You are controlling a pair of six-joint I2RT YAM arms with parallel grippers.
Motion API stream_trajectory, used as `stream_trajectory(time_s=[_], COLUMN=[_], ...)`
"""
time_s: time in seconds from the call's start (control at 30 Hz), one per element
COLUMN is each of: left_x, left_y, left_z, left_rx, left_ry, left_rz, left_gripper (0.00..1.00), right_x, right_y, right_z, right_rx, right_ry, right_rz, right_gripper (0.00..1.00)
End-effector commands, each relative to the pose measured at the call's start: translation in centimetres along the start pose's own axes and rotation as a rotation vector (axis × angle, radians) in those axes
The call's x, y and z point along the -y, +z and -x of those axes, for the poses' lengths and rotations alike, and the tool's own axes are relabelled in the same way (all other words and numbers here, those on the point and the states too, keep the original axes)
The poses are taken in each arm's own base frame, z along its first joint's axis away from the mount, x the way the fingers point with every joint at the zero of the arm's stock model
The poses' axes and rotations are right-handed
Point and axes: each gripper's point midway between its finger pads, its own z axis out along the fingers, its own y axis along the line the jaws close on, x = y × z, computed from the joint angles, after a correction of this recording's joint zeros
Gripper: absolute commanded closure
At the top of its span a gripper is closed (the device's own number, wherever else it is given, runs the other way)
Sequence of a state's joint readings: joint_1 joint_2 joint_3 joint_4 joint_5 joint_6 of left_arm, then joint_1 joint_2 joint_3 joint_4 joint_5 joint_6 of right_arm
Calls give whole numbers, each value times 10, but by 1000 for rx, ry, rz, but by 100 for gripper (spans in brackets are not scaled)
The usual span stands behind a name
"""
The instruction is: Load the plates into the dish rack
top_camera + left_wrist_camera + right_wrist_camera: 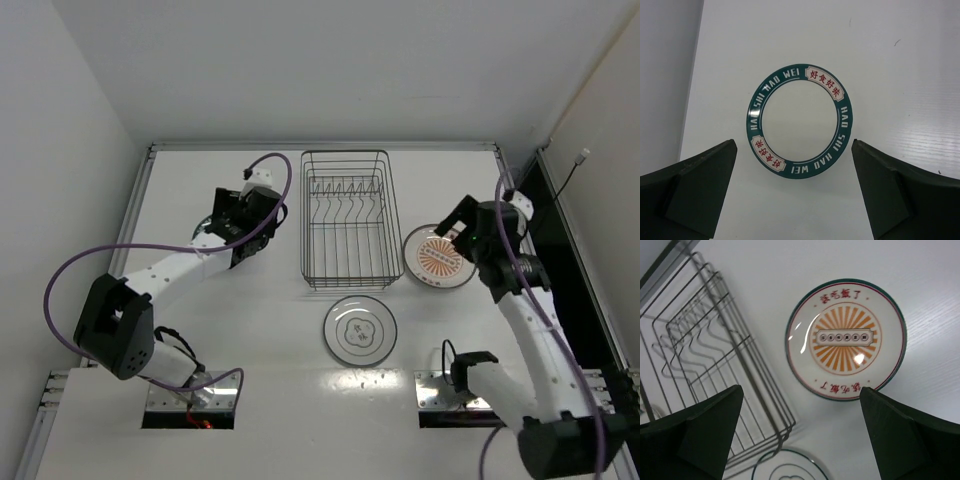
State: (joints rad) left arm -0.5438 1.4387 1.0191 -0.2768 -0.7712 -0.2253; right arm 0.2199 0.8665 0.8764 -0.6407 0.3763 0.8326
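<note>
One dish rack [346,218] between the two pincers, tines [345,190] bare: nothing loaded yet, all loading left to do. Three plates, all flat on the table [270,330]: sunburst plate [846,339] just beyond the right pincer [801,390]; teal-ringed plate [799,120] directly under the left pincer [794,147]; dark-ringed plate [360,329] nearer the bases, between both. Two pincers, both spread wide, gripping nothing.

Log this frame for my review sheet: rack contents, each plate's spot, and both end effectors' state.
Rack: dark wire dish rack, no plates inside
Plates on table: teal-rimmed white plate left of rack; orange-sunburst plate right; dark-ringed plate near side
Left end effector: open, above teal-rimmed plate
Right end effector: open, above orange-sunburst plate
</note>
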Motion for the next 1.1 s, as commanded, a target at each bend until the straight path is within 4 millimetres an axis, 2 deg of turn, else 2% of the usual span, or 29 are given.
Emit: stream_trajectory(time_s=[0.0,0.03,0.07,0.1,0.13,0.17,0.23,0.27,0.3,0.33,0.37,0.4,0.47,0.67,0.73,0.77,0.83,0.87,0.9,1.0,1.07], left_x=[-6,-6,-8,-8,-7,-7,-6,-6,-4,-4,-4,-4,-2,-3,-3,-3,-3,-3,-3,-1,1], left_y=[-8,-8,-9,-9,-12,-12,-12,-12,-12,-12,-12,-12,-12,-13,-13,-13,-13,-13,-13,-13,-11], left_z=[14,14,16,16,18,18,18,18,18,18,18,18,18,22,22,22,22,22,22,22,19], left_rx=[54,54,60,60,67,67,66,66,65,65,65,65,64,70,70,70,70,70,70,69,63], left_ry=[-40,-40,-46,-46,-53,-54,-53,-53,-53,-53,-53,-53,-53,-59,-59,-59,-59,-59,-59,-59,-52], left_rz=[2,2,1,1,-10,-10,-19,-20,-30,-30,-30,-30,-39,-40,-40,-40,-40,-40,-40,-49,-49], left_gripper=[1,1,1,1,1,1,1,1,1,1,1,1,1,1,1,1,1,1,1,1,1], right_x=[-1,29,42,52,64,82,98,103,107,115,113,114,126,134,135,134,135,135,133,131,132], right_y=[24,33,42,48,53,62,71,74,76,79,80,81,81,87,93,99,102,103,109,113,115], right_z=[12,31,27,14,8,-5,-17,-35,-41,-52,-56,-59,-70,-102,-122,-119,-137,-139,-132,-138,-142], right_rx=[-76,-21,-45,-98,-120,-169,-198,-242,-254,-265,-270,-270,-279,-347,-408,-399,-433,-430,-400,-387,-399], right_ry=[114,193,230,269,302,362,429,457,483,499,500,500,525,590,638,665,709,725,752,808,813], right_rz=[189,140,123,134,111,67,38,35,28,11,33,33,-29,-67,-86,-76,-78,-81,-59,-37,-45], right_gripper=[0,0,0,0,0,0,4,5,7,18,28,35,38,34,34,34,34,36,40,58,63])
